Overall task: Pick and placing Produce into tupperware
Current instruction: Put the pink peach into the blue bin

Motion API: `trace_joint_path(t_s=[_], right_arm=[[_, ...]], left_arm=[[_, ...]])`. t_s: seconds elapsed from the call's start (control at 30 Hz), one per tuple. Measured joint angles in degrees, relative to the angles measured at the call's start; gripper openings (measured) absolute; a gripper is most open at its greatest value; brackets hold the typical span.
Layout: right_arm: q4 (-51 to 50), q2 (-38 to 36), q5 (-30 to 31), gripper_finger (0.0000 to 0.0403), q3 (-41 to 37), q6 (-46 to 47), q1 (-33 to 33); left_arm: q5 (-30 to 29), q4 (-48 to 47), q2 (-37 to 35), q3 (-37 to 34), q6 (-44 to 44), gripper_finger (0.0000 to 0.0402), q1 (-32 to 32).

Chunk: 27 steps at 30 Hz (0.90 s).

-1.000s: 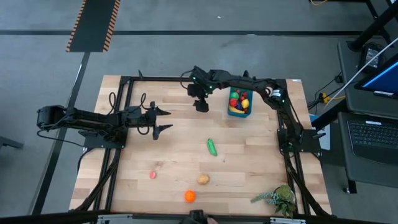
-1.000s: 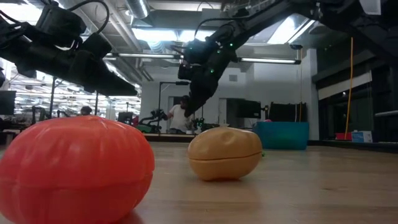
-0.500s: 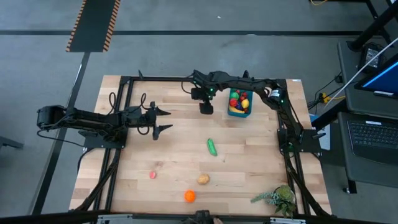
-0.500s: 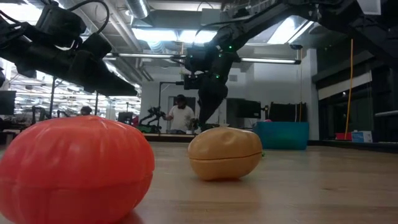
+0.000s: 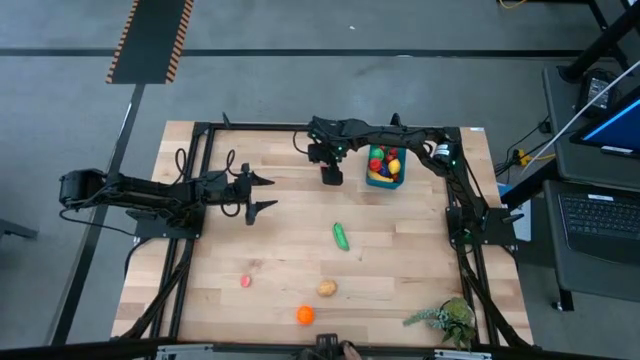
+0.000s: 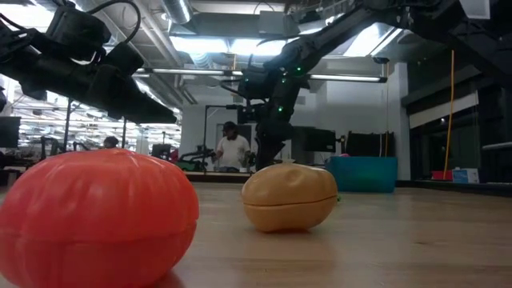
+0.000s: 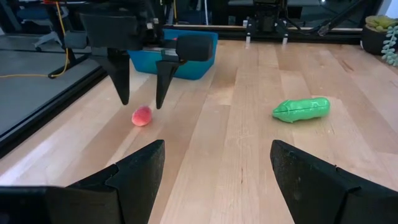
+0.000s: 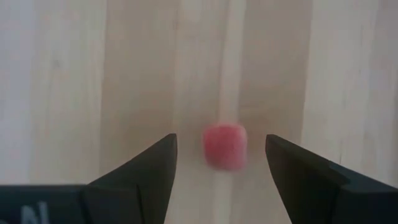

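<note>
The worktop (image 5: pixel 290 250) is pale wood with lengthwise plank stripes. The tupperware (image 5: pixel 384 180) is blue, holding red, yellow and green produce. On the wood lie a green cucumber (image 5: pixel 341 236), a pink piece (image 5: pixel 245 281), a tan piece (image 5: pixel 327 288) and an orange piece (image 5: pixel 305 315). A small pink-red piece (image 8: pixel 224 145) shows between the black fingers of the right gripper (image 8: pixel 221 168). A strip (image 5: pixel 150 40) on the grey floor is striped orange and black.

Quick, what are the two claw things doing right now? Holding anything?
Left gripper: open, empty, hovering at the table's left.
Right gripper: open, empty, poised over a small pink-red produce piece beside the blue tupperware.
</note>
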Motion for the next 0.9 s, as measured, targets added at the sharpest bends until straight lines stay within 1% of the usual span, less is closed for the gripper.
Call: trace_joint_path(t_s=[0.07,0.4,0.53,0.57,0.67,0.9], right_arm=[[1.5,0.0,0.1,0.0245,-0.4,0.0,-0.1],[0.1,0.0,0.1,0.0245,-0.5,0.1,-0.4],[-0.9,1.9,-0.2,0.0245,-0.5,0.1,-0.4],[-0.8,2.6,0.0,0.0245,-0.5,0.0,-0.4],[-0.4,2.8,3.5,0.0245,-0.5,-1.2,-0.3],[0.4,2.8,3.3,0.0245,-0.4,-1.2,-0.4]], left_arm=[[0.0,0.0,0.0,0.0,0.0,0.0286,0.0],[0.0,0.0,0.0,0.0,-0.1,0.0286,0.0],[0.0,0.0,0.0,0.0,-1.2,0.0286,0.0],[0.0,0.0,0.0,0.0,-1.2,0.0286,0.0],[0.0,-0.1,0.0,0.0,-1.2,0.0286,0.0],[0.0,-0.4,0.0,0.0,-1.2,0.0286,0.0]])
